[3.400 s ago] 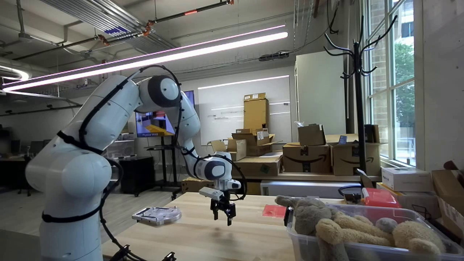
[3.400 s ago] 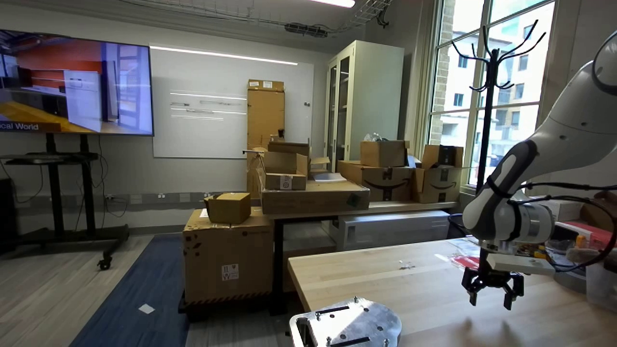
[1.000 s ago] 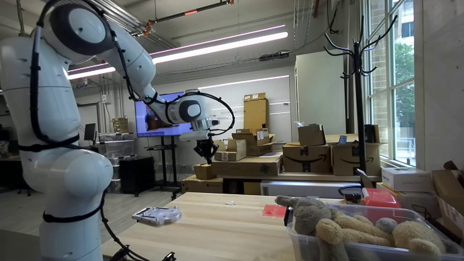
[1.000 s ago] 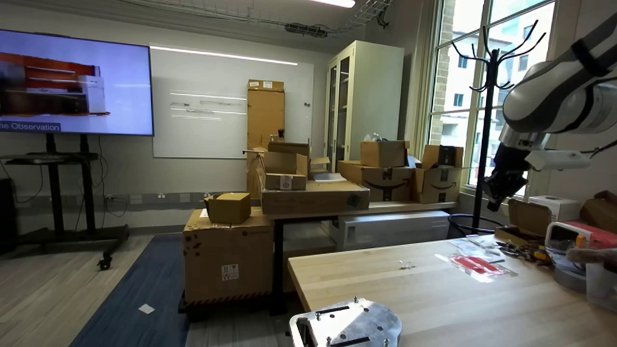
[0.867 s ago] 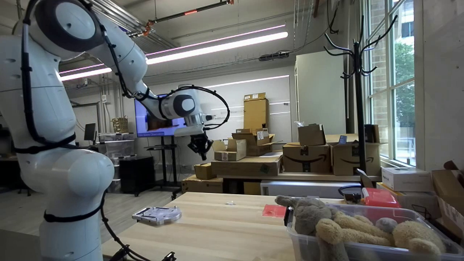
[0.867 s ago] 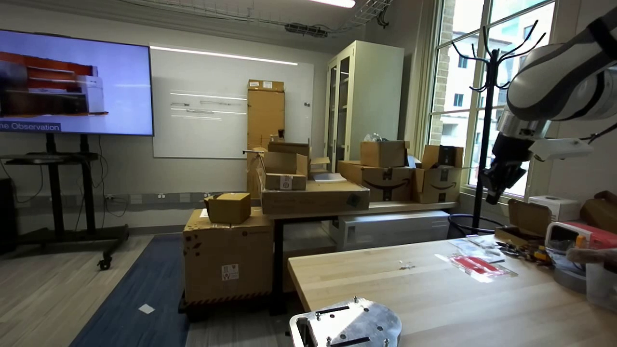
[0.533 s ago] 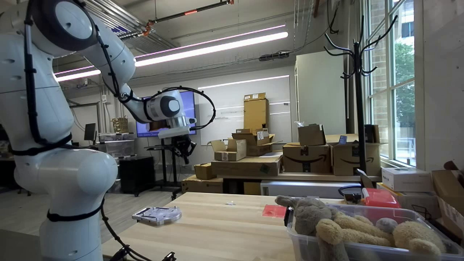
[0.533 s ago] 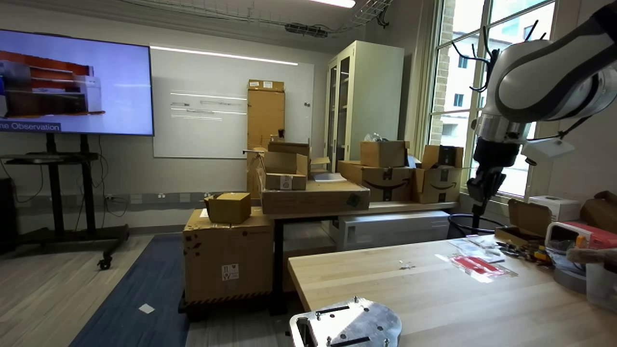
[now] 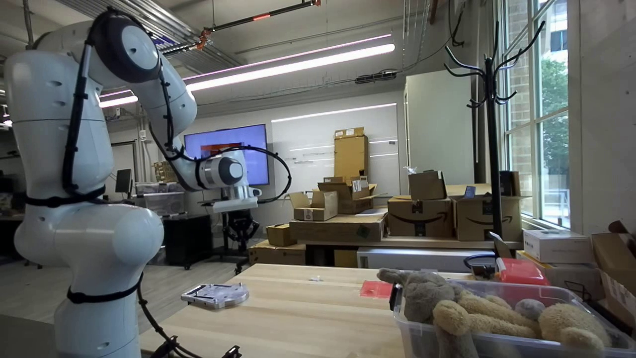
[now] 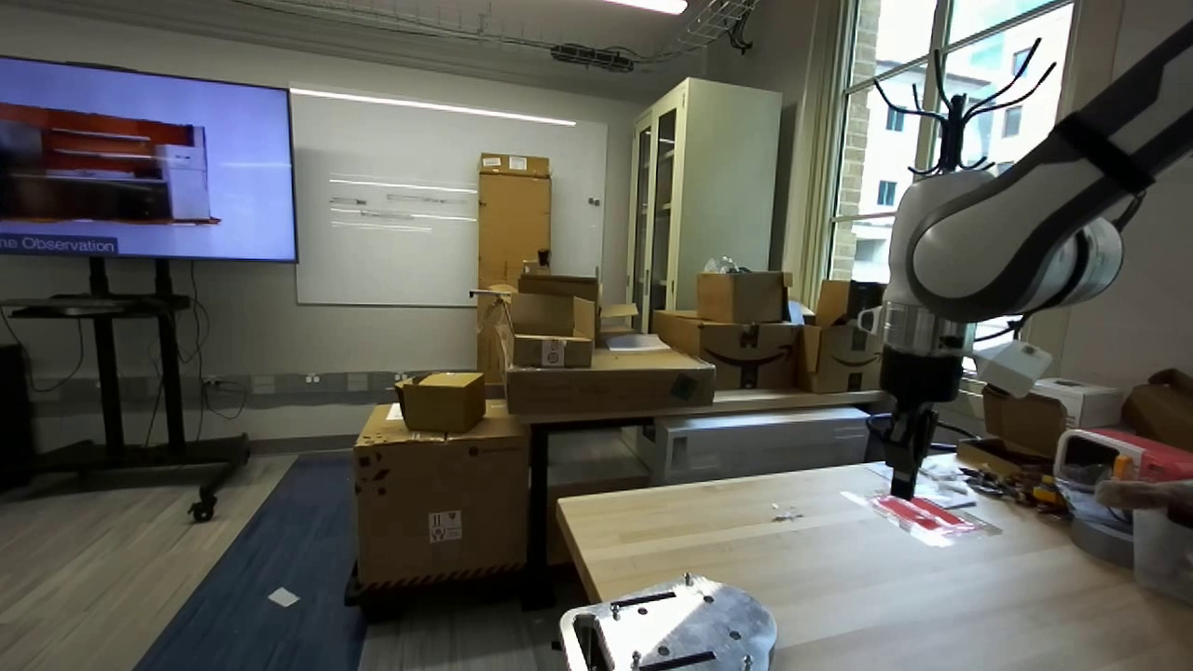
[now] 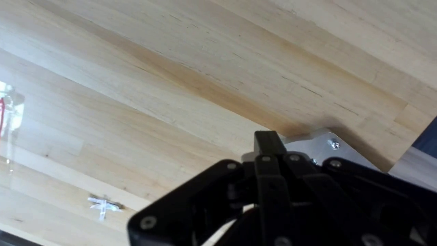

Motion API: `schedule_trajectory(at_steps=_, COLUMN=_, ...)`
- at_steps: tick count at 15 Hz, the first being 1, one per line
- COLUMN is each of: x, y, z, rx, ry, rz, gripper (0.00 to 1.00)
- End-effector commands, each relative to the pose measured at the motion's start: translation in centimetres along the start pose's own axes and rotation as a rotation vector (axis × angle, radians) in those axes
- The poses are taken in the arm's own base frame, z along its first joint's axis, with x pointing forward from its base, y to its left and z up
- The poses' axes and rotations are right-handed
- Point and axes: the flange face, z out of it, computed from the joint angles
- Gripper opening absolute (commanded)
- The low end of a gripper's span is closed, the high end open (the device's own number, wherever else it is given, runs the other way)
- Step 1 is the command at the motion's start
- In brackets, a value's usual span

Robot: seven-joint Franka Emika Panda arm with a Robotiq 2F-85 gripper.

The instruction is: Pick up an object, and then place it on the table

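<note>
My gripper (image 11: 268,138) is shut, its black fingertips pressed together with nothing visible between them. It points down and hangs above the pale wood table (image 11: 170,102), apart from the surface in both exterior views (image 9: 241,247) (image 10: 902,492). In the wrist view a silver metal plate (image 11: 327,147) with screws shows behind the fingertips, partly hidden by them. That plate lies flat at the table's edge in both exterior views (image 9: 215,294) (image 10: 676,620). Which thing is the object of the task cannot be told.
A clear plastic bin (image 9: 416,338) full of tan and grey plush toys stands on the table. A red sheet (image 9: 375,289) under clear film and a small tape scrap (image 11: 104,205) lie on the tabletop. Cardboard boxes (image 9: 420,216) are stacked behind the table.
Earlier the gripper stood open low over the table; it has since shut, risen and drawn back toward the base. Over the last half second it has come lower and straightened.
</note>
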Motion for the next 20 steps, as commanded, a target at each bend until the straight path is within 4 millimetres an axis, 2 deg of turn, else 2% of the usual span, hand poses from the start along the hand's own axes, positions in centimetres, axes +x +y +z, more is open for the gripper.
schedule_trajectory(at_steps=1, x=1.2, y=1.4, z=3.5, rx=0.062, ry=0.03, rz=-0.032, gripper=0.0)
schedule_trajectory(at_steps=5, x=2.0, y=1.8, z=7.4, rx=0.13, ry=0.055, rz=-0.029, gripper=0.0)
schedule_trajectory(at_steps=8, x=1.8, y=1.6, z=11.0, rx=0.157, ry=0.016, rz=-0.044, gripper=0.0)
schedule_trajectory(at_steps=12, x=1.9, y=1.2, z=14.9, rx=0.136, ry=-0.01, rz=-0.073, gripper=0.0)
schedule_trajectory(at_steps=16, x=2.4, y=0.6, z=17.4, rx=0.13, ry=-0.001, rz=-0.09, gripper=0.0)
schedule_trajectory(at_steps=20, x=2.5, y=0.9, z=18.7, rx=0.117, ry=0.003, rz=-0.114, gripper=0.0)
